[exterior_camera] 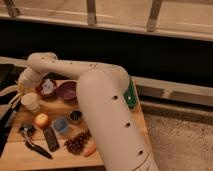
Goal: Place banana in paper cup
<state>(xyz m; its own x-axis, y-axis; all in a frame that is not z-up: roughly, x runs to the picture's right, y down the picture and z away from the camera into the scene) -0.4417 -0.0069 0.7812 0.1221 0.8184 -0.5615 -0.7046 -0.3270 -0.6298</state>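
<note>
The pale yellow-cream fingers of my gripper show as curved strips at the far left, just left of and slightly above the off-white paper cup (31,102). My gripper (19,90) is at the end of the arm, which reaches left across the wooden table. It is slightly open and hovers beside the cup's rim. The cup stands upright near the table's left edge.
On the wooden table (112,107) are a red bowl (48,87), a purple bowl (67,92), an orange fruit (42,120), a blue cup (61,125), a small dark cup (75,116), a black remote (51,139), a carrot (90,149) and a green can (131,95).
</note>
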